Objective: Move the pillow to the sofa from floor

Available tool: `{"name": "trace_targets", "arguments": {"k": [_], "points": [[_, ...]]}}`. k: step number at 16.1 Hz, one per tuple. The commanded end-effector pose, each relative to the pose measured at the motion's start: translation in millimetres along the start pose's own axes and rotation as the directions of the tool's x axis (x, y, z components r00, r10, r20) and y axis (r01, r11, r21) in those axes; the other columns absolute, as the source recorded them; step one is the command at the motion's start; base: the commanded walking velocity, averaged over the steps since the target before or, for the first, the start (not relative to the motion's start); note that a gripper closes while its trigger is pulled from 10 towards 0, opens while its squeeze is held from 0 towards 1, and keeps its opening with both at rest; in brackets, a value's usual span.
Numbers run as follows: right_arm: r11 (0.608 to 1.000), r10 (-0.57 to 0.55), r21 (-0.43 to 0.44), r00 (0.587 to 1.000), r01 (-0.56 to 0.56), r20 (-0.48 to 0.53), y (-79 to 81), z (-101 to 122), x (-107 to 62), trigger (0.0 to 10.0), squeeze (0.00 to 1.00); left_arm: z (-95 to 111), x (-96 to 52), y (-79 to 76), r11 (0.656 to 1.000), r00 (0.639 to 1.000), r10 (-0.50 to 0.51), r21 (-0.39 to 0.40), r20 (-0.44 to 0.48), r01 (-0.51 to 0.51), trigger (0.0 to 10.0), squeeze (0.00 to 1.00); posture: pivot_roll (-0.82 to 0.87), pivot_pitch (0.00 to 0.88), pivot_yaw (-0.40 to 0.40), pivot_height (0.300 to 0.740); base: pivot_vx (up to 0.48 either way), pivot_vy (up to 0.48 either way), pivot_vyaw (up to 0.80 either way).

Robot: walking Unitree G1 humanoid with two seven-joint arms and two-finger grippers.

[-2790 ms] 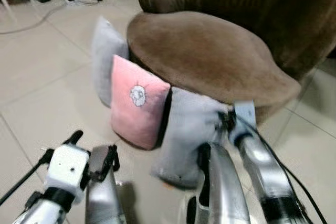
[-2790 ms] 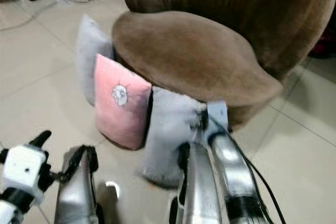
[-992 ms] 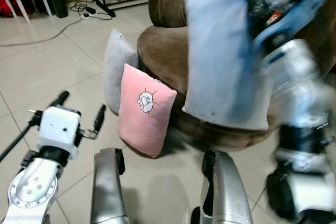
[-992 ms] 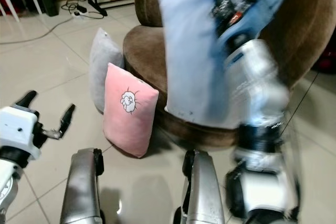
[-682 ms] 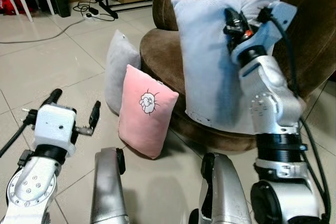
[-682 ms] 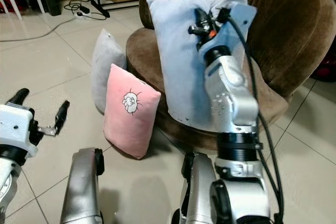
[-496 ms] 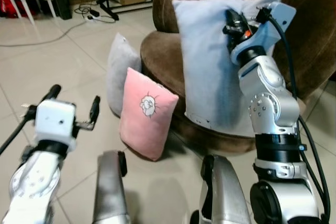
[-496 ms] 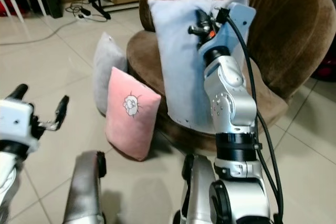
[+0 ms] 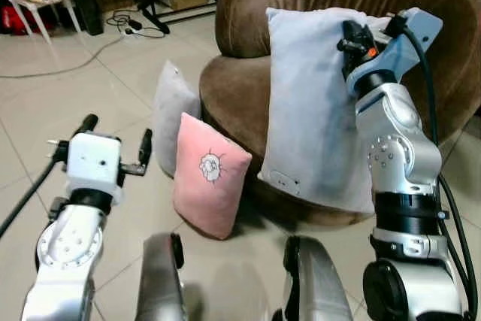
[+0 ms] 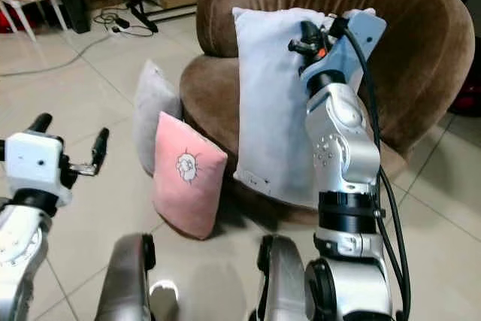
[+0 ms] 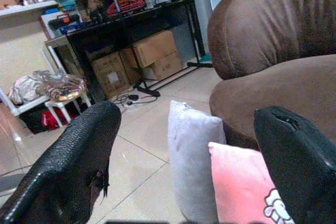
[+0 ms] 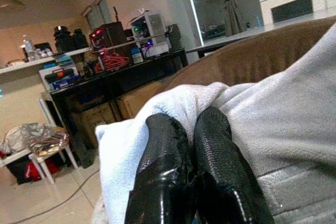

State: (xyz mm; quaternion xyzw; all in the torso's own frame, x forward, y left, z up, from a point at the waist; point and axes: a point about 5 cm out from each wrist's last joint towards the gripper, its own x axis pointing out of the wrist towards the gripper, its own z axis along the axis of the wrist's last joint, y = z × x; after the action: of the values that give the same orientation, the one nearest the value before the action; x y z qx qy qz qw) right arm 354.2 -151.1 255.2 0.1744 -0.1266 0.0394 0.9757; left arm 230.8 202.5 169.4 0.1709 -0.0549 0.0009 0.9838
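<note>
Head views: blue pillow [image 9: 316,118] hanging over the sofa [image 9: 248,80] seat, pinched by right gripper [image 9: 352,35]. Right wrist: fingers [image 12: 163,182] clamped on bunched corner (soft, light, likely droops). Left wrist: left gripper [image 11: 186,156] spread wide, empty.

Right arm covers blue pillow [image 9: 312,118] right edge; grey cushion [image 9: 171,114] partly behind pink cushion [image 9: 209,174].
</note>
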Motion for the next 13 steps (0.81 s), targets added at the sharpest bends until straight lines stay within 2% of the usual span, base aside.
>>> {"name": "trace_targets", "arguments": {"k": [1, 3, 4, 7, 8, 13], "points": [[1.000, 0.013, -0.013, 0.999, -0.012, 0.045, 1.9, 11, 0.8, 10.0, 0.00, -1, -0.9, -3.4, 1.000, 1.000, -0.013, 0.004, -0.010, 0.013, 10.0, 0.00, 0.07, 0.000, -0.068, 0.557, 0.000, 0.000, 0.00], [0.999, -0.010, -0.044, 0.996, 0.014, 0.083, -0.4, 22, 2.2, 10.0, 0.00, -1, 5.1, -6.1, 1.000, 1.000, -0.031, 0.004, -0.005, 0.031, 10.0, 0.00, 0.04, 0.000, -0.046, 0.577, 0.000, 0.000, 0.00], [0.999, -0.013, -0.047, 0.996, 0.017, 0.083, -0.8, 23, 2.1, 10.0, 0.00, 0, 5.8, -6.0, 1.000, 1.000, -0.031, 0.003, -0.004, 0.031, 10.0, 0.00, 0.04, 0.000, -0.046, 0.582, 0.000, 0.000, 0.00], [0.992, -0.014, -0.128, 0.999, 0.020, 0.044, -4.6, 17, -3.4, 10.0, 0.00, -3, 8.7, -7.5, 0.999, 0.999, -0.048, 0.005, -0.009, 0.048, 10.0, 0.00, 0.01, 0.000, -0.022, 0.607, 0.000, 0.000, 0.00], [0.991, -0.021, -0.128, 0.999, 0.025, 0.038, -6.6, 16, -7.3, 10.0, 0.00, -4, 8.9, -12.1, 0.997, 0.997, -0.073, 0.005, -0.011, 0.073, 10.0, 0.00, 0.00, 0.000, -0.017, 0.617, 0.000, 0.000, 0.00], [0.993, -0.011, -0.117, 0.999, 0.016, 0.044, -4.2, 19, -10.5, 10.0, 0.00, -3, 13.5, -16.0, 0.995, 0.995, -0.101, 0.005, -0.003, 0.101, 10.0, 0.00, -0.01, 0.000, 0.000, 0.657, 0.000, 0.000, 0.00]]}}
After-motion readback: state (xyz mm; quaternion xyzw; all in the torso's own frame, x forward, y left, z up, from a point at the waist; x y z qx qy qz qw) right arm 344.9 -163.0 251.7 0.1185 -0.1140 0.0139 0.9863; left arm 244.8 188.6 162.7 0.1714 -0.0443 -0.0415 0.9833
